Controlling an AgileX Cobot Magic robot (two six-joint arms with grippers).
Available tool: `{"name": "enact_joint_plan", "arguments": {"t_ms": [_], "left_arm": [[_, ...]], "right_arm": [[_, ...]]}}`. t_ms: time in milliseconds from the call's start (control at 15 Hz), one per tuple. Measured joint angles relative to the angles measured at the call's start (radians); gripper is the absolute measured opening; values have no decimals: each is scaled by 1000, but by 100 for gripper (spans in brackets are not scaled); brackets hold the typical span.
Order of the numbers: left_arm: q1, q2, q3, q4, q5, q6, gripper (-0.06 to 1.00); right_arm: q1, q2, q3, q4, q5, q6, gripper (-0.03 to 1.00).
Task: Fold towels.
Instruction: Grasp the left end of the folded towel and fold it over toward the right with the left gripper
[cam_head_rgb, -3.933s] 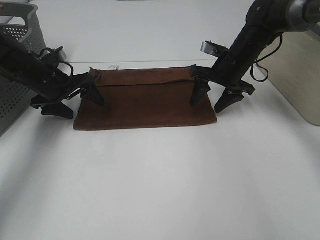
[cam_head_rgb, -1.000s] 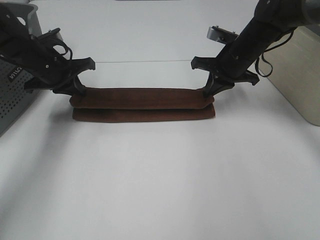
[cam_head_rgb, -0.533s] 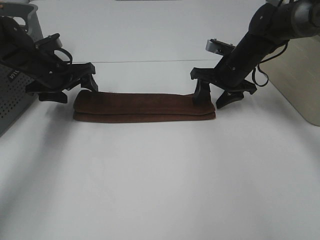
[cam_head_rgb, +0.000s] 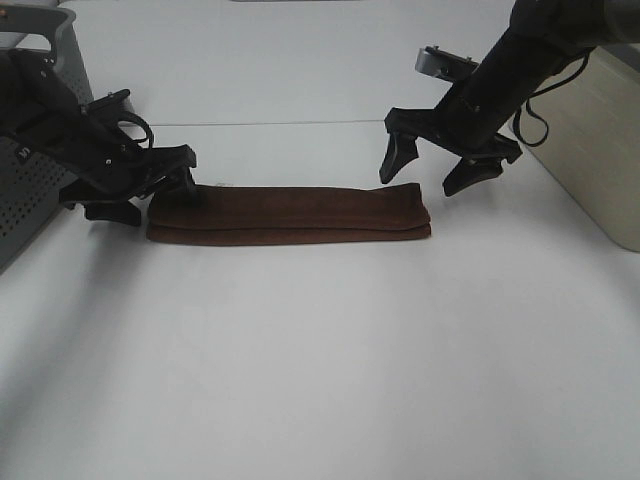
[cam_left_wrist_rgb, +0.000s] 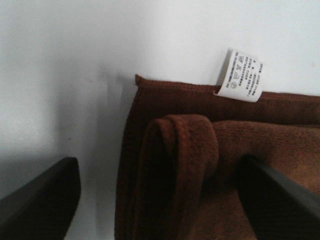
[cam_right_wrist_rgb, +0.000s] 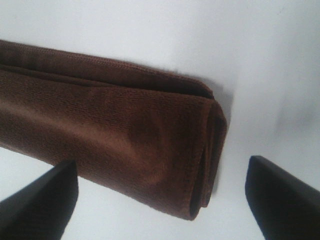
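Observation:
The dark reddish-brown towel (cam_head_rgb: 290, 213) lies folded into a long narrow strip on the white table (cam_head_rgb: 320, 350). My left gripper (cam_head_rgb: 148, 196) is open and empty, low at the strip's left end. In the left wrist view the towel's folded end (cam_left_wrist_rgb: 200, 165) lies between the open fingertips (cam_left_wrist_rgb: 45, 200), with its white tag (cam_left_wrist_rgb: 241, 76) sticking out. My right gripper (cam_head_rgb: 432, 167) is open and empty, raised just above the strip's right end. The right wrist view shows that rolled end (cam_right_wrist_rgb: 125, 145) below the spread fingertips (cam_right_wrist_rgb: 280, 195).
A grey perforated basket (cam_head_rgb: 35, 150) stands at the left edge behind my left arm. A beige box (cam_head_rgb: 600, 150) stands at the right edge beside my right arm. The near half of the table is bare white surface.
The towel went from a wide rectangle to a narrow strip. Both grippers let go of it. In the last half second my right gripper rose off the right end; my left gripper shifted slightly.

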Motion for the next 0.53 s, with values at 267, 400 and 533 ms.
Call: {"name": "enact_joint_plan", "arguments": {"t_ms": [267, 400, 533], "left_arm": [[0, 34, -45, -22, 31, 0, 38], [0, 34, -45, -26, 24, 0, 11], [0, 34, -45, -26, 24, 0, 6]], "right_arm": [[0, 0, 1, -1, 0, 0, 85], [0, 0, 1, -1, 0, 0, 85], [0, -2, 1, -1, 6, 0, 85]]}}
